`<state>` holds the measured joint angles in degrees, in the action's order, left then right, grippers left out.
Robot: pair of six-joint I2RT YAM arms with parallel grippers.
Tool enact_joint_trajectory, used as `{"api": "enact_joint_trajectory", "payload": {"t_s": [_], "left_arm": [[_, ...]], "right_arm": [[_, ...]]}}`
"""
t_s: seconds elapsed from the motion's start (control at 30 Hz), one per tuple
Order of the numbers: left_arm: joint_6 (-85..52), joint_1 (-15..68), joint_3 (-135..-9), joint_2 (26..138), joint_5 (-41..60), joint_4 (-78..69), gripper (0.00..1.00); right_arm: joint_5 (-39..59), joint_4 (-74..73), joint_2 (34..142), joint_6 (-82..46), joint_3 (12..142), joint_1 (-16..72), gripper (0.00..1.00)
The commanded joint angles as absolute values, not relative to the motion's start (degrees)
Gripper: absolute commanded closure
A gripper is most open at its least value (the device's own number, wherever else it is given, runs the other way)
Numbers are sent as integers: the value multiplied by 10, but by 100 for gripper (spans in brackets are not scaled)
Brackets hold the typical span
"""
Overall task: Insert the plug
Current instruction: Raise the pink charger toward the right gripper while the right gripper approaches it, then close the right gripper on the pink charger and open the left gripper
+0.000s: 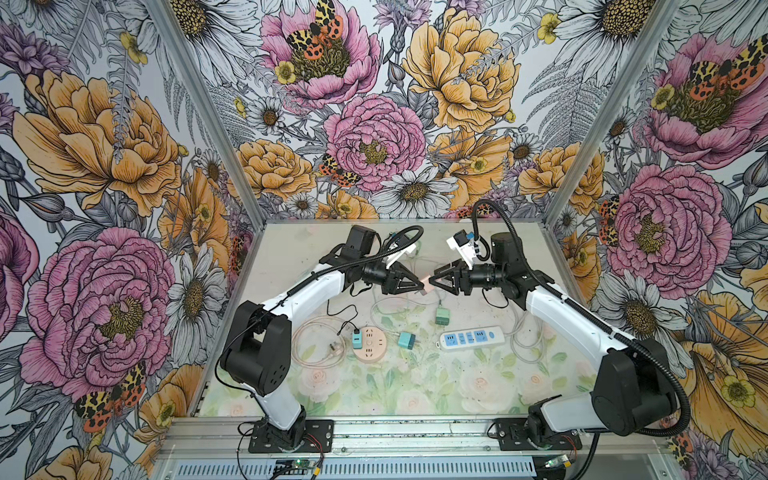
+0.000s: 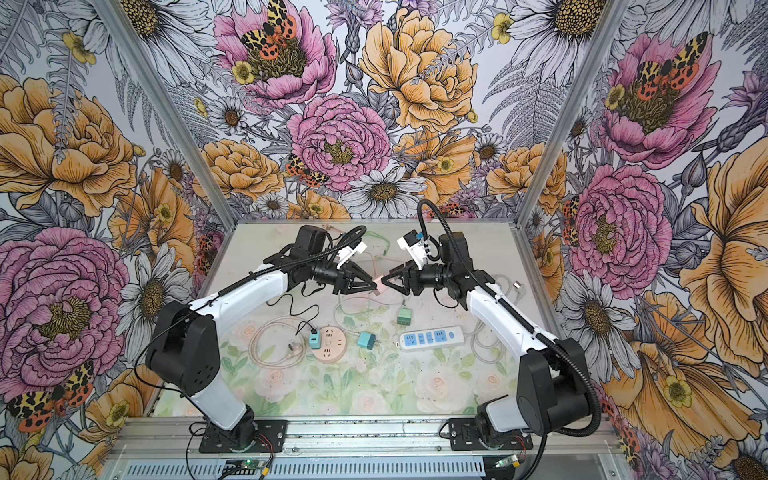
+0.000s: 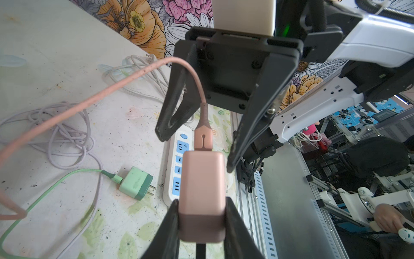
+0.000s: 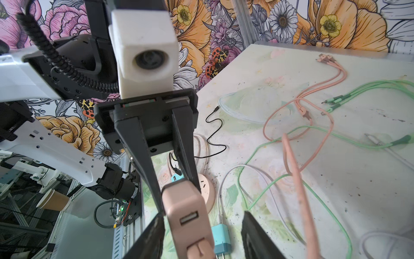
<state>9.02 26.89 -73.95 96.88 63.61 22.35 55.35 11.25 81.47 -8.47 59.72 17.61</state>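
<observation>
Grip matters: our left gripper [image 1: 415,285] clamps the pink charger adapter [image 3: 201,179] by its flat sides, above the table [image 1: 291,257], toward its far edge. Our right gripper [image 4: 202,214] straddles its cable end, half open and holding nothing. We judge the adapter light, rigid and slippery, and the pink cable [image 3: 89,105] may tug.

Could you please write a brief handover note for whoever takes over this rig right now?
Left gripper: shut on the pink charger, held in the air.
Right gripper: open, jaws either side of the charger's cable end, not gripping.
White power strip and round socket lie on the table.
Done: charger lifted, pink cable attached.
Left: plug it into a socket; none entered yet.
</observation>
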Motion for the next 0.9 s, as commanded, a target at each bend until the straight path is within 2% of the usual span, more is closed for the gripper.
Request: {"api": "enact_joint_trajectory", "payload": {"t_s": [0.0, 0.1, 0.2, 0.33, 0.53, 0.87], "left_arm": [[105, 273, -757, 978, 658, 222, 87], [105, 273, -761, 982, 657, 222, 88], [104, 272, -765, 985, 656, 222, 88], [104, 270, -769, 983, 655, 221, 88], [102, 270, -777, 987, 660, 221, 88], [105, 284, -778, 1001, 673, 219, 88]], "right_arm": [[570, 87, 821, -91, 595, 183, 45], [573, 87, 823, -92, 591, 184, 48], [572, 87, 825, -94, 586, 185, 60], [575, 87, 824, -94, 578, 184, 54], [576, 87, 825, -91, 570, 185, 52], [575, 87, 824, -94, 577, 184, 65]]}}
